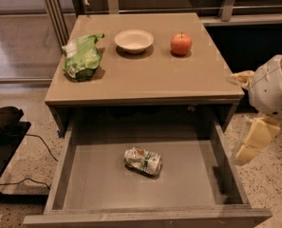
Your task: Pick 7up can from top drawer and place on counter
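The tool (252,141) hangs just outside the right wall of the open drawer (192,177), touching nothing; it is spread wide. The can (143,160) lies on its side near the middle of the drawer's floor. Above the drawer, the surface (155,77) carries a green bag (82,57), a bowl (134,40) and an apple (181,44).

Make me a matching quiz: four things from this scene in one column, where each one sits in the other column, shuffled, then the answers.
1 soda can
2 apple
3 bowl
4 tool

A counter, back middle
B right of the drawer, outside it
C drawer floor
D counter, back right

Pairs: 1-C, 2-D, 3-A, 4-B
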Controlling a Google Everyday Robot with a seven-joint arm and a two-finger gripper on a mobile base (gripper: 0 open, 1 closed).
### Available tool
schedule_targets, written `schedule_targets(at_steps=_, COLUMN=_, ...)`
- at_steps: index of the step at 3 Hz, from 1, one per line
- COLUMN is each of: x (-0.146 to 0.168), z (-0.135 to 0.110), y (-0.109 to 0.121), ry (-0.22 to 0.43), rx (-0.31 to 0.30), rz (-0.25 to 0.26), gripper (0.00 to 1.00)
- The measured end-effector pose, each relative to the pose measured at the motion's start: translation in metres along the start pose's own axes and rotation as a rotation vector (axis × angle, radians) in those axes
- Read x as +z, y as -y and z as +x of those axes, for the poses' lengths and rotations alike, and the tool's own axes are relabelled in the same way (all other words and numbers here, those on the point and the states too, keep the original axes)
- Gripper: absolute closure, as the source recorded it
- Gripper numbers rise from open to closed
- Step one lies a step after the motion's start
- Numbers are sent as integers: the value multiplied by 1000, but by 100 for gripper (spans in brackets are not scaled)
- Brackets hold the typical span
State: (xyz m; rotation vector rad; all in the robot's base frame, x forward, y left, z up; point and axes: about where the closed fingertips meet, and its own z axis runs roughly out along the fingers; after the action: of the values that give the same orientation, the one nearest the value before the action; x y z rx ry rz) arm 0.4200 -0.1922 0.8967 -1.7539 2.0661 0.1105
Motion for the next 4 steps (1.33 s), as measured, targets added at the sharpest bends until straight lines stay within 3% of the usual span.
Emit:
schedule_targets(at_steps=1, x=52, z=6, y=-22, ry=134, rx=-2, rz=-10, gripper=0)
schedule_targets(at_steps=2, x=100, z=-9, y=-18, ry=191, rx=8, rz=41, gripper=0)
schedule_targets(at_steps=3, x=100, z=-9, y=-18, ry=191, rx=8, rz=41, gripper=0)
schedule_targets(at_steps=4, x=129, z=-22, y=-27, ry=245, rx=-11, rz=-16, gripper=0)
